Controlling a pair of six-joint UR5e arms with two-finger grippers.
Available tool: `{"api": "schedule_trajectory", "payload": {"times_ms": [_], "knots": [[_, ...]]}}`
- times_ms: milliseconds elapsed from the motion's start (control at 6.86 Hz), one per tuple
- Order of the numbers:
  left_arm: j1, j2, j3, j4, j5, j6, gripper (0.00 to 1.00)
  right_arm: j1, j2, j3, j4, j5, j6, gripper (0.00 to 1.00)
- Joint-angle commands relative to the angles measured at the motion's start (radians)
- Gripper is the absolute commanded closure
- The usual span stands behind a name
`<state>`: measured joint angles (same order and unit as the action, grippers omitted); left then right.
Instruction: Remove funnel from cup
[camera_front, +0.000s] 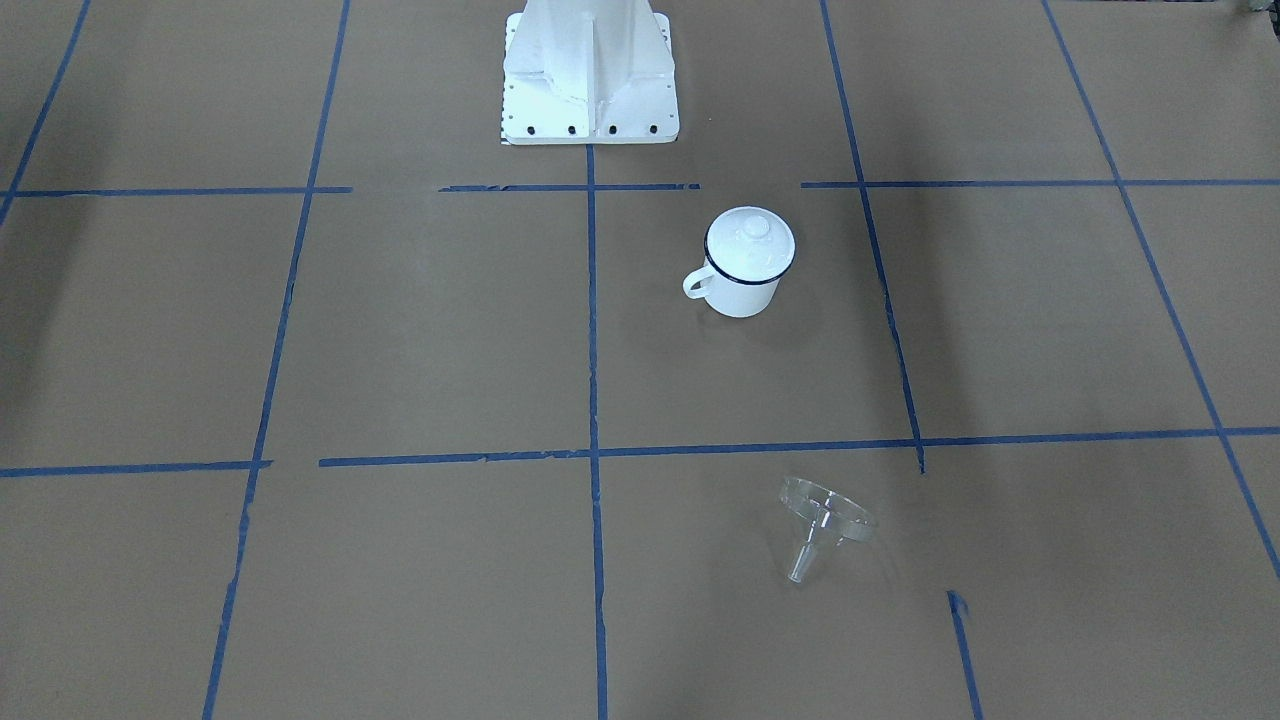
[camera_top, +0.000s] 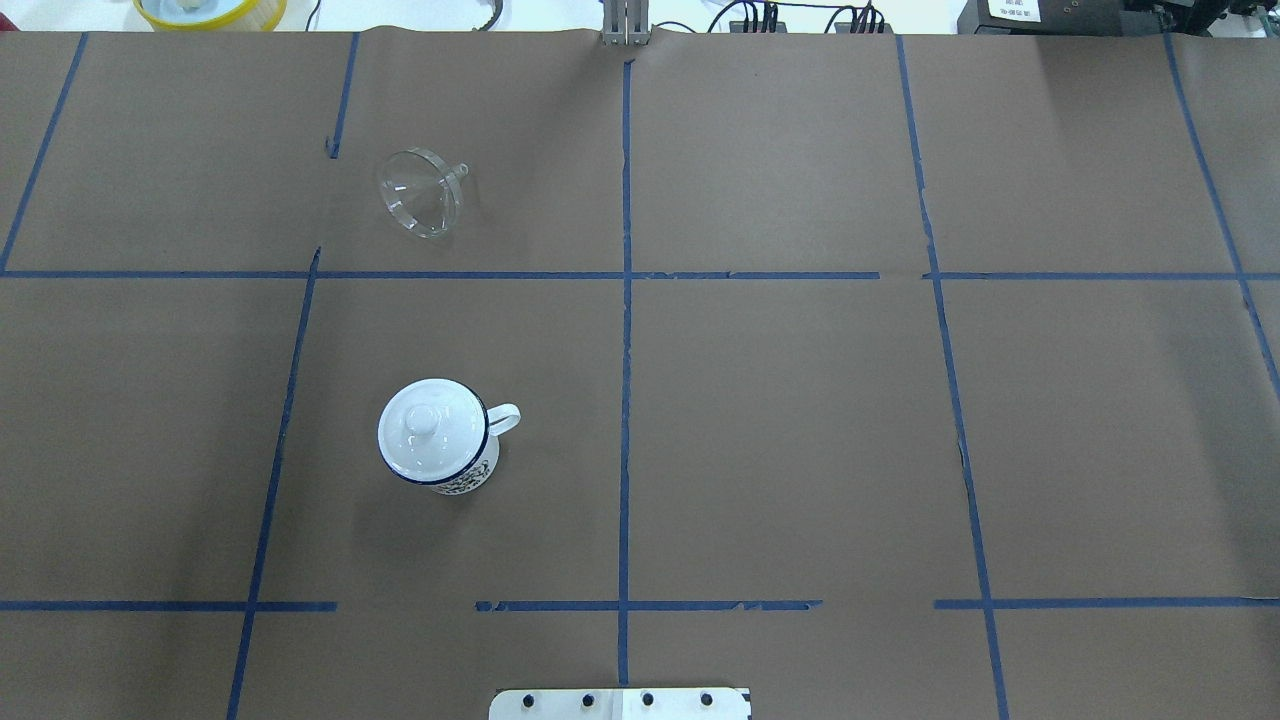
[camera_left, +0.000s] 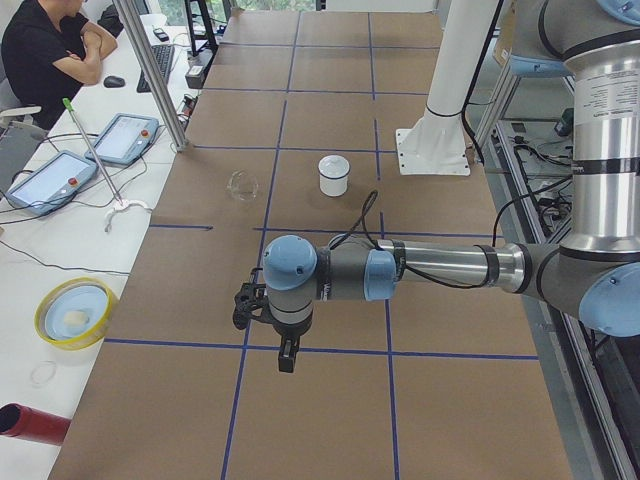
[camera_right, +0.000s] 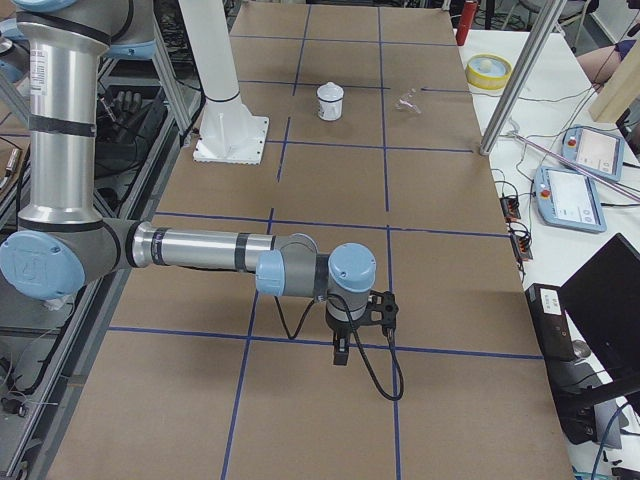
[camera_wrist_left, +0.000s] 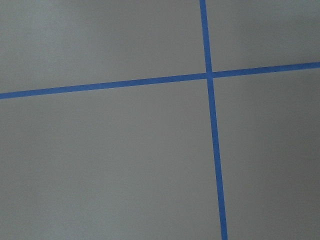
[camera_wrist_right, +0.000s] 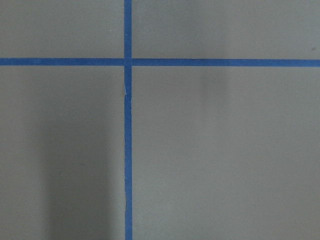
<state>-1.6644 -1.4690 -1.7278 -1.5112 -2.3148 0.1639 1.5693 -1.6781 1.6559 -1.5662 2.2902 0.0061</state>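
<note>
The funnel lies tipped on the surface, well apart at twelve o'clock of the cup. Removal looks finished, and no further move seems needed. Left fingers and right fingers: how open, I cannot tell.

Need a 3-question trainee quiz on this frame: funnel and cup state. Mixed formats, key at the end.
1. True or false: the funnel sits in the cup.
2. What covers the cup's mouth? A) a white knobbed lid B) a saucer C) nothing
3. Fill in: the funnel lies on its ___ on the table, apart from the cup.
Key: 1 false; 2 A; 3 side.
</note>
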Motion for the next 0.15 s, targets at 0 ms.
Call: {"api": "schedule_trajectory", "payload": {"times_ms": [0], "knots": [[0.0, -0.001, -0.001, 0.0, 0.0, 0.0, 0.0, 0.0, 0.0, 0.001, 0.0, 0.0, 0.0, 0.0]]}}
